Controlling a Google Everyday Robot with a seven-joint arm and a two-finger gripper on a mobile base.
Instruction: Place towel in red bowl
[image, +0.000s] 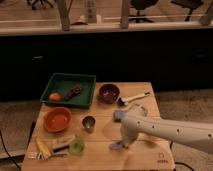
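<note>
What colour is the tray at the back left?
Dark green tray, clearest in the camera view; the gripper is down at the table's front.

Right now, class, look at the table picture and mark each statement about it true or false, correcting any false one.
1. The red bowl holds the towel. False: it is empty; the towel lies on the table.
2. The gripper is down at the towel. True.
3. The green tray sits behind the red bowl. True.
4. The metal cup stands inside the tray. False: it stands on the table, right of the red bowl.
</note>
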